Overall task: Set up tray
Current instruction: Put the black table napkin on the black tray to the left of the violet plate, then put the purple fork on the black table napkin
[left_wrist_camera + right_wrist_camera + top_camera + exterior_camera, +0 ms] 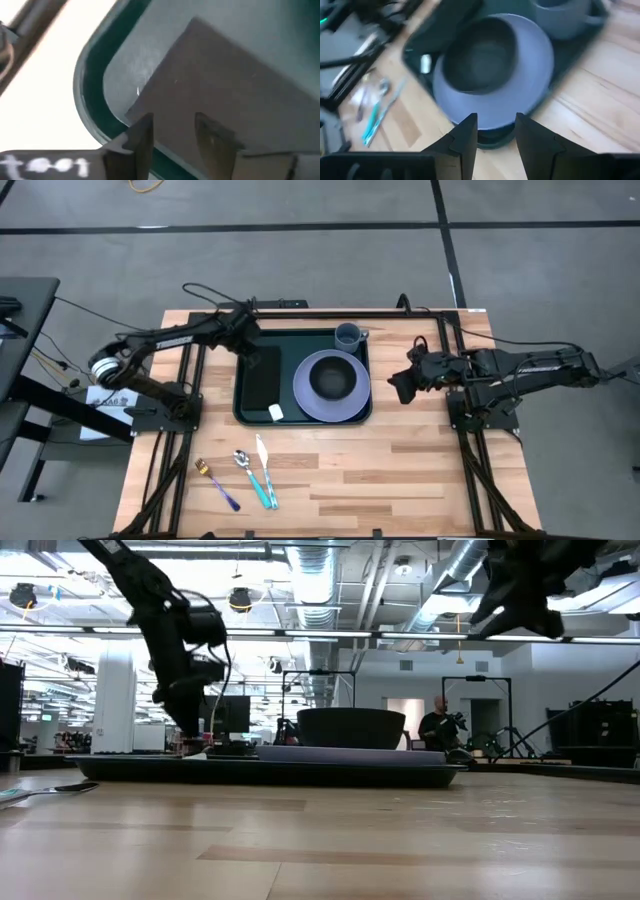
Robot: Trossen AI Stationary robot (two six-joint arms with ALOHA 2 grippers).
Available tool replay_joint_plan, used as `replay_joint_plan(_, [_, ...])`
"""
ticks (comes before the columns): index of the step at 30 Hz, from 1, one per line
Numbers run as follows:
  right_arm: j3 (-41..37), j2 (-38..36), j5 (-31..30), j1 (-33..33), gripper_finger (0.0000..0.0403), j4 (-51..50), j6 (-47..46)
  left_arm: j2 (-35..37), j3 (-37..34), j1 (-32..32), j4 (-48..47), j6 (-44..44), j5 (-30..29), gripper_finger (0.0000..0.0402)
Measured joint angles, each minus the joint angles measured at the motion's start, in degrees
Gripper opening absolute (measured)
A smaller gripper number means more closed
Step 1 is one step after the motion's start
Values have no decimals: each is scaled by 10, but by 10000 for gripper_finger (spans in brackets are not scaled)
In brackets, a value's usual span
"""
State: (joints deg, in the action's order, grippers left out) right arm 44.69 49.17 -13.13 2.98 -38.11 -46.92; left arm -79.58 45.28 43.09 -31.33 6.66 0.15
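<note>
The dark green tray (290, 345) lies on the wooden table. On it are a flat black napkin (262, 375) along its left side, a blue-purple plate (305, 395) with a dark bowl (330, 378), a grey-blue cup (347, 335) in the far right corner, and a small white piece (275, 412). My left gripper (247, 343) is open, low over the napkin's far end (225, 85) by the tray's far left corner (87, 95). My right gripper (398, 387) is open and hangs above the table just right of the tray, facing the plate (530, 65). My left gripper (172, 120) stands open over the napkin's far edge (165, 107), coming from above and the table's left. I cannot tell whether its fingertips touch the napkin, which lies flat on the tray floor.
A fork (215, 480), a spoon (243, 460) and a teal-handled knife (265, 475) lie on the table near the tray's near left side. Bare wood spreads to the near right (400, 480). A person (438, 725) shows far off in the room.
</note>
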Motion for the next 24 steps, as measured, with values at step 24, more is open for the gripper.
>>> replay_joint_plan(24, [-148,-91,197,104,122,252,183,353,0,-277,-33,-352,64,144])
